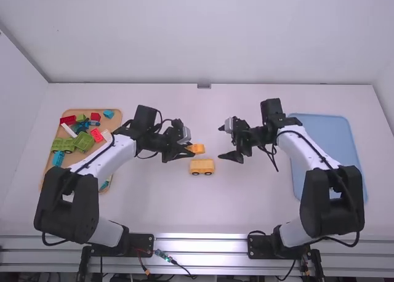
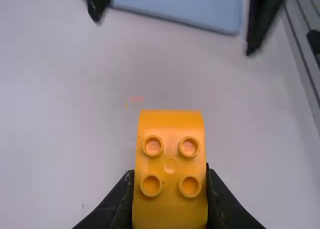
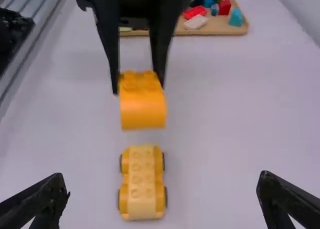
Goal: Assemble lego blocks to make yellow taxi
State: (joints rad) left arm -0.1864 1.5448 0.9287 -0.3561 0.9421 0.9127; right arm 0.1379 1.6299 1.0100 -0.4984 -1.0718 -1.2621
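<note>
At the far left of the table (image 1: 148, 199) I see the wooden tray (image 1: 95, 111) with its coloured blocks (image 1: 82, 141): red, green, blue and white among them. To the right of it, my left hand (image 1: 188, 151) is closed on the sides of the rounded block (image 1: 196, 148), which sticks out from between my fingertips toward my other hand. It is yellow-orange and glossy, curved at its outer end, with four round studs in two pairs. In the high view it lies just beyond the wheeled base (image 1: 202, 166); it seems to be raised off the table, though I can't judge its height well from there. The base sits on the table between and nearer than my two hands, a lighter yellow, studded along its top, with a pale middle strip, a narrowed waist and dark wheels on both sides. Further right, my right hand (image 1: 221, 143) is wide open, its fingers spread, near the base and apart from it. At the far right lies the blue tray (image 1: 326, 134).
</note>
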